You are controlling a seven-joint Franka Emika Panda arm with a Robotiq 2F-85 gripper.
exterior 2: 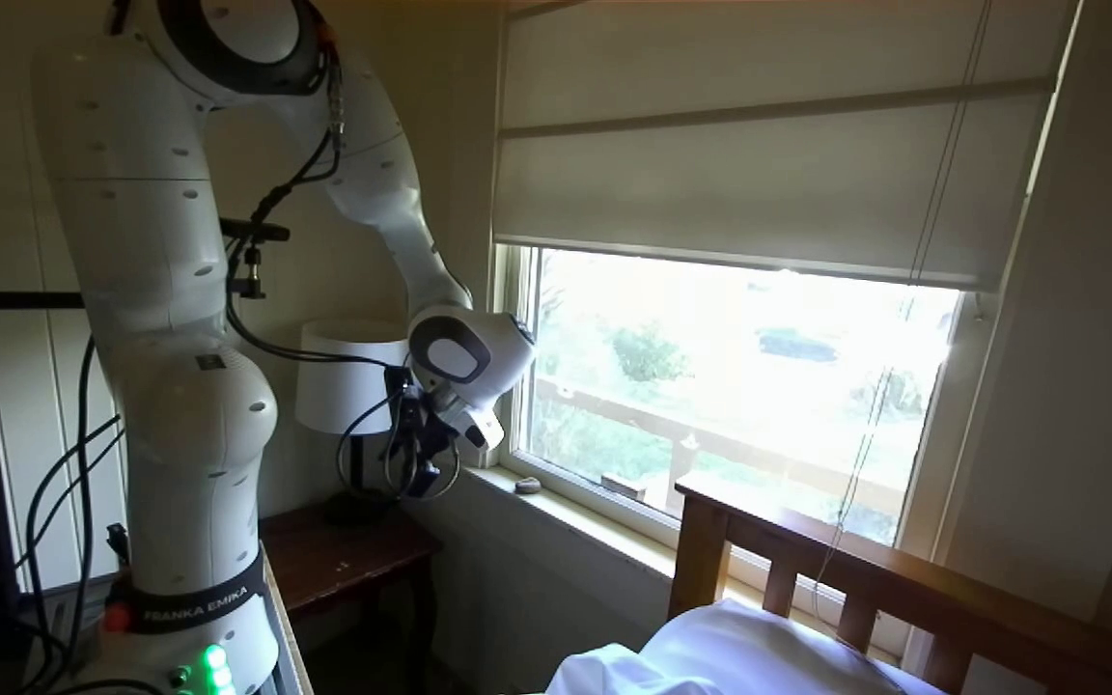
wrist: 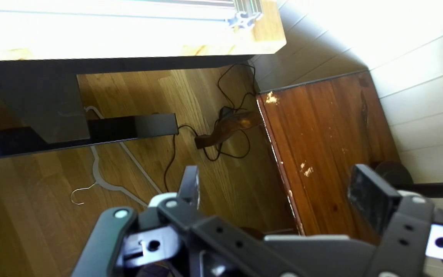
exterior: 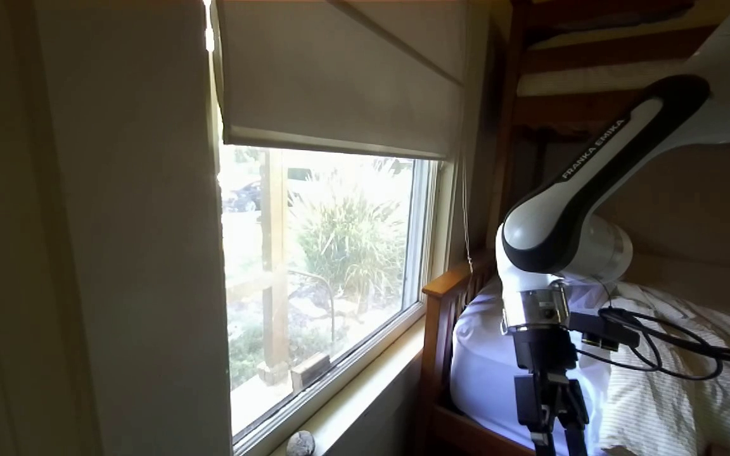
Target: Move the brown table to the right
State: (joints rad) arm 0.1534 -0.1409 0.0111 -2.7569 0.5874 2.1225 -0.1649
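The brown table [exterior 2: 348, 555] is a small reddish-brown wooden side table beside the robot's base in an exterior view. In the wrist view, its rectangular top [wrist: 321, 127] has chipped, scratched patches, and a curved leg [wrist: 229, 127] shows. My gripper [wrist: 283, 188] is open and empty. The table's near edge runs between its fingers, which appear to be above the table and apart from it. The gripper [exterior 2: 426, 454] hangs over the table's right part in an exterior view. It also hangs at the bottom right of an exterior view [exterior: 556, 437], where the table is out of view.
A lamp with a white shade [exterior 2: 348, 381] stands on the table. The robot's wood-edged stand [wrist: 221, 50] is beside it. A black cable [wrist: 173, 161] and a hanger [wrist: 100, 173] lie on the floor. A window sill [exterior 2: 595, 521] and a bed headboard [exterior 2: 836, 550] are to the right.
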